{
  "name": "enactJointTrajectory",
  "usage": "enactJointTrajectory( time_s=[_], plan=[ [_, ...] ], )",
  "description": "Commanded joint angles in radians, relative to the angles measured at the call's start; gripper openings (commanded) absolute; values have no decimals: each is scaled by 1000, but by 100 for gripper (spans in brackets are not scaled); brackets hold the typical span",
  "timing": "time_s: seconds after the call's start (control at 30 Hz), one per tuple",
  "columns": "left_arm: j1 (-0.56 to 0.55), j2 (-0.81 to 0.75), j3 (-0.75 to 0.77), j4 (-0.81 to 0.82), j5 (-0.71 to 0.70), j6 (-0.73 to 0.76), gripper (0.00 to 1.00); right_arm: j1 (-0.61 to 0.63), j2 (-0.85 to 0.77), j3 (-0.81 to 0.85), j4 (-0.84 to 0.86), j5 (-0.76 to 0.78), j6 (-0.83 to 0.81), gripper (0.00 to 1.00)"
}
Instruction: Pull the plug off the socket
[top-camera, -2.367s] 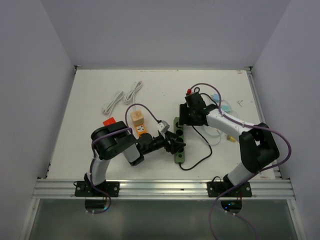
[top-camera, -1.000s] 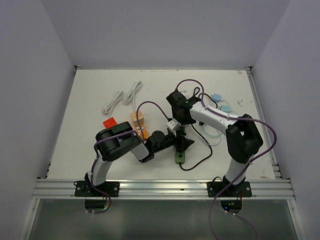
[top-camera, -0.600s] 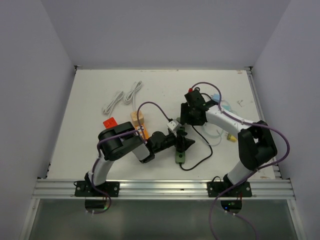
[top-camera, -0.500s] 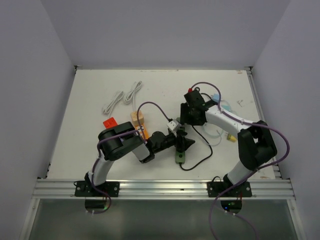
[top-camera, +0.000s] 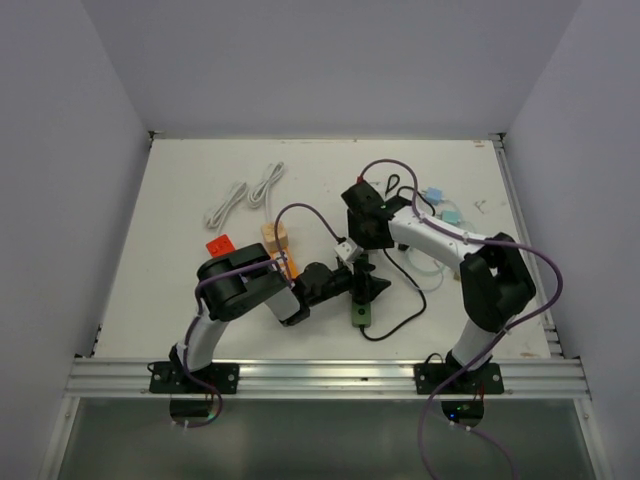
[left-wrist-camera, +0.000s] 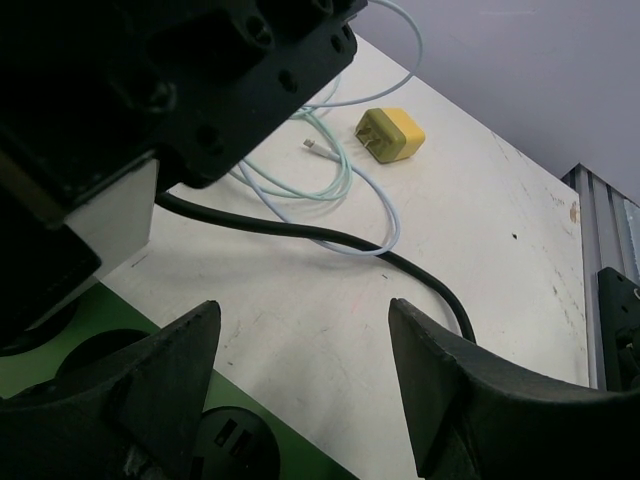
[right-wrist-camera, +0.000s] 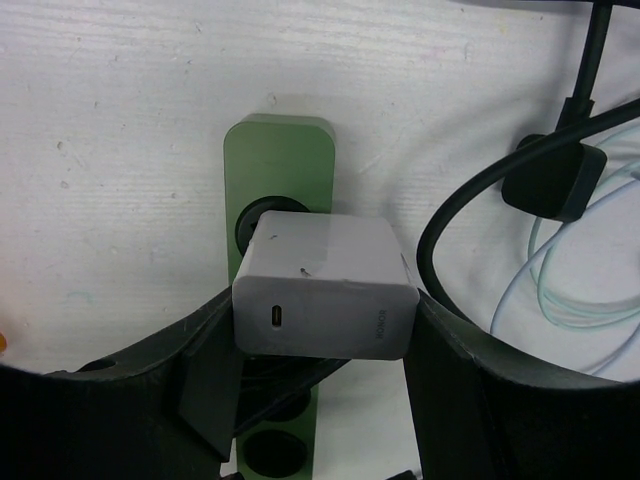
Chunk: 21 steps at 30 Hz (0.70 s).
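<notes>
two black fingers (right-wrist-camera: 212, 382) of the right gripper (right-wrist-camera: 325, 300) pinch the white charger plug (right-wrist-camera: 325, 285) over the far socket of the green power strip (right-wrist-camera: 280, 160); whether its prongs are out cannot be told. the left gripper (left-wrist-camera: 310, 380) is spread wide above the strip, near the black cable (left-wrist-camera: 330, 238).

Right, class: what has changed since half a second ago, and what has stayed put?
The right gripper has turned a little and still clamps the plug on both sides. The left gripper stays over the green power strip; plug and strip have not visibly shifted.
</notes>
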<state>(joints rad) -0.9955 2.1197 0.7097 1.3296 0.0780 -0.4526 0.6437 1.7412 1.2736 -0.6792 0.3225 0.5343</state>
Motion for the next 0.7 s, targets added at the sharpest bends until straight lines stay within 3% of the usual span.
enactJointTrajectory(
  time_s=[0.0, 0.13, 0.37, 0.6, 0.67],
  plan=[
    [15, 126, -52, -443, -17, -37, 74, -25, -72, -57, 109, -200, 39, 0],
    [24, 135, -68, -425, 3, -63, 74, -177, -160, -227, 288, -419, 84, 0],
    [34, 144, -76, -398, 8, -77, 74, -197, -161, -263, 346, -508, 82, 0],
    [41, 161, -81, -375, 28, -93, 74, -20, -68, -34, 90, -136, 24, 0],
    [43, 163, -76, -377, 28, -97, 74, 17, -37, 24, 50, -91, 21, 0]
  ],
)
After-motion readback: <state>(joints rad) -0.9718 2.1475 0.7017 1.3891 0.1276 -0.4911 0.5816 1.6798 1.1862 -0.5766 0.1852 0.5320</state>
